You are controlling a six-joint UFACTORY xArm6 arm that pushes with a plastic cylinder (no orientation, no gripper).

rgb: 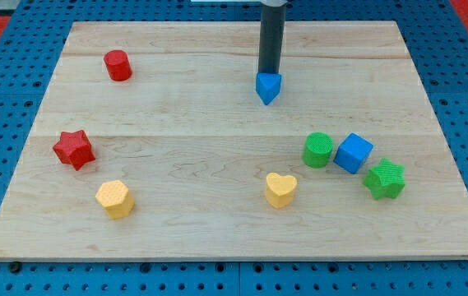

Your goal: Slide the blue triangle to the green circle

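Observation:
The blue triangle point(268, 88) lies at the upper middle of the wooden board point(217, 123). My tip point(267, 72) stands right at the triangle's top edge, touching or nearly touching it. The green circle point(317, 150) sits lower and to the view's right, well apart from the triangle. The rod comes down from the view's top.
A blue cube point(354, 153) touches the green circle's right side, with a green star point(384, 179) beside it. A yellow heart point(280, 189) lies at bottom middle. A red cylinder point(118, 65), a red star point(74, 149) and a yellow block point(115, 198) lie on the left.

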